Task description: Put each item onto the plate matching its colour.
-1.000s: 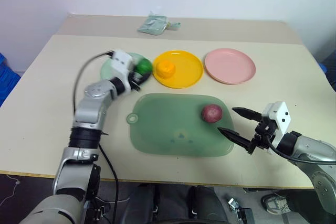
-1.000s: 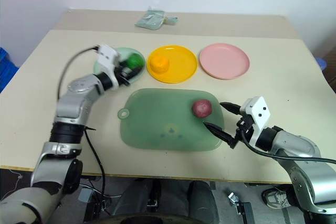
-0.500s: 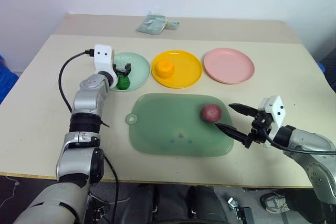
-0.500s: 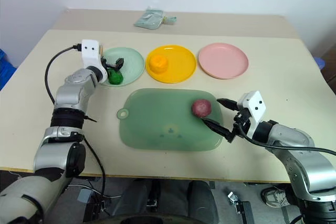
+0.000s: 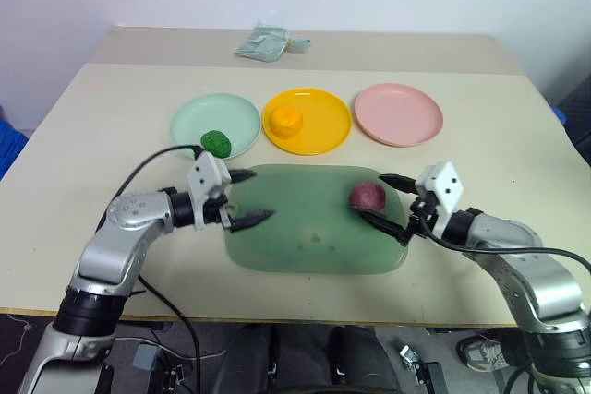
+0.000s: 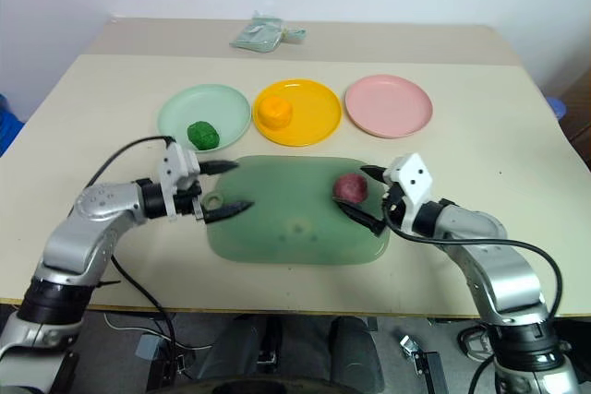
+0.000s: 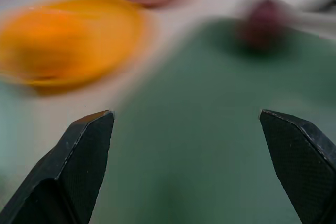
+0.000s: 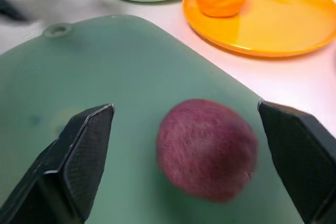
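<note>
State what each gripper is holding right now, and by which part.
Nothing is held. The left gripper is open over the tray; the right gripper stands open around the maroon ball.

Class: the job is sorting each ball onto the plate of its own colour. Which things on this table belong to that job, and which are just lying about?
Job: orange ball, green ball, red ball; mint plate, yellow plate, pink plate.
Lying about: green tray, pale packet.
</note>
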Controlling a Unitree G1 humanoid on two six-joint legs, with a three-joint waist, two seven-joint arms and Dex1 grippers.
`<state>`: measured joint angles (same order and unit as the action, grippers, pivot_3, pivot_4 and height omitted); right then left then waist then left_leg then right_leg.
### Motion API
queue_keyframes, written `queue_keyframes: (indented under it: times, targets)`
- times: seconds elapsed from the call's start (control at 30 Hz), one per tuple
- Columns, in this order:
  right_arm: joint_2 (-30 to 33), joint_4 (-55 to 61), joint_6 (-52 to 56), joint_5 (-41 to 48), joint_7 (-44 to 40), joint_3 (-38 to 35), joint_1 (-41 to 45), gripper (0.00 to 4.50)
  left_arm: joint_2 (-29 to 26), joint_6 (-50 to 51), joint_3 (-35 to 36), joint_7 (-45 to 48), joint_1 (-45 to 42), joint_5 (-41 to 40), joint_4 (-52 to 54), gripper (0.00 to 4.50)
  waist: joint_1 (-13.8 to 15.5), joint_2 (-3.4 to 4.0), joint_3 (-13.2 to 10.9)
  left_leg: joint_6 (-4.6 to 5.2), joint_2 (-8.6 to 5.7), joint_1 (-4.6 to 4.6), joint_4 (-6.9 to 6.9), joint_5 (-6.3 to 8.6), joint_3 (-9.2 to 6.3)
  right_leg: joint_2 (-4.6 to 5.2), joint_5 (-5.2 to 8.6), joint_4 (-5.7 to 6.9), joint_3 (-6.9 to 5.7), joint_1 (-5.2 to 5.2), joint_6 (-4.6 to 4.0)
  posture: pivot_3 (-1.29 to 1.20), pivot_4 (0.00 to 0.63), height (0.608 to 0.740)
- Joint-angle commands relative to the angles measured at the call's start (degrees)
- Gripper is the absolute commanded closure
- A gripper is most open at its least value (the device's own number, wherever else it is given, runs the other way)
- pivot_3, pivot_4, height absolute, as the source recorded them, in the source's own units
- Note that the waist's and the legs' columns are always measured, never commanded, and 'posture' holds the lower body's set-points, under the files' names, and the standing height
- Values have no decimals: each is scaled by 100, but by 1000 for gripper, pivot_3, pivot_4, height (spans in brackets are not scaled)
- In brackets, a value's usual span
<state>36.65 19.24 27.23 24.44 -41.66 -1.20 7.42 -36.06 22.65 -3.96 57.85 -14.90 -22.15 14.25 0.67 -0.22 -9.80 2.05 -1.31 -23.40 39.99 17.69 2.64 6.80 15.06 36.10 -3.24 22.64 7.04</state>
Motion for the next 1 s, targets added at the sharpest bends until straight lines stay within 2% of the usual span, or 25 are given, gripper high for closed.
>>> queue_keyframes:
  times: [0.03, 0.1, 0.2, 0.27, 0.33, 0.43, 0.5, 0.67, 0.83, 0.9, 0.93, 1.0]
  targets:
    - [-47, -214, -39, -331, 138, 173, 236, 0, 20, 112, -119, 80, 64, -215, 468, 11, 6, 0, 0, 0, 0, 0, 0, 0, 0, 0, 0, 1, 0, 0, 0, 0, 150, 740]
    - [-66, -346, -44, -415, 187, 188, 328, 0, 72, 215, -134, 21, 68, -292, 540, 11, 6, 0, 0, 1, -1, 0, 0, 0, -1, 0, 0, 0, 0, 1, 0, 0, 150, 740]
    - [-100, -394, -12, -429, 214, 177, 398, 877, 88, 292, -156, -12, 79, -331, 610, 0, 2, 1, 0, 2, 0, -1, -1, 0, 0, 0, 0, 0, 0, 1, 0, 0, 150, 740]
    - [-113, -346, 20, -401, 213, 159, 424, 1775, 88, 315, -170, -30, 74, -330, 621, 0, 0, 1, 0, 2, 0, -1, -1, 1, 0, -1, 0, 0, 0, 1, 0, 0, 150, 740]
    - [-110, -307, 20, -406, 209, 154, 434, 2131, 88, 325, -180, -42, 75, -322, 624, 0, 4, 1, 0, 3, 0, 0, -1, 0, 0, -2, 0, 1, 0, 1, 0, 0, 150, 740]
    - [-209, -299, -20, -399, 333, 87, 649, 2131, 85, 289, -174, -110, 104, -257, 592, 0, -1, 1, 0, 4, -1, -1, -1, 1, 0, -1, 0, 0, 0, 1, 0, 0, 150, 740]
    - [-520, -701, -174, -548, 791, -23, 1184, 2131, 162, 269, -92, -289, 124, -225, 542, 0, -16, 2, -1, 3, 0, 0, -1, 1, 0, -2, 0, 1, 0, 2, 0, 0, 150, 740]
    - [-1205, -3456, -811, -1612, 2527, -74, 3056, 2131, 401, 250, 123, -896, 201, -151, 526, 0, -83, 8, -4, -3, 1, 0, -2, -3, 4, -5, 0, 11, 3, 11, 0, 0, 150, 740]
    - [-1440, -6609, -1833, -2093, 3553, -228, 4609, 2131, 639, 230, 267, -1670, 292, 119, 568, 0, -133, 8, -4, -3, -6, -6, -17, -4, 2, -5, 0, 6, 1, 15, -1, 0, 150, 740]
    - [-1437, -7341, -2170, -2136, 3639, -266, 4921, 2131, 719, 251, 277, -1850, 334, 150, 639, 0, -145, 8, -4, -4, -6, -6, -25, -5, 5, -6, 0, 6, 0, 14, -1, 0, 150, 740]
    - [-1434, -7609, -2322, -2133, 3616, -297, 5036, 1077, 758, 260, 272, -1917, 355, 145, 692, 0, -153, 9, -5, -5, -6, -6, -29, -5, 6, -7, 0, 6, 0, 13, 0, 0, 150, 740]
    - [-1415, -7973, -2611, -2130, 3530, -359, 5182, 244, 811, 290, 233, -2042, 381, 165, 787, 0, -174, 11, -6, -6, -4, -6, -32, -6, 9, -7, 0, 5, 0, 14, 0, 0, 150, 740]
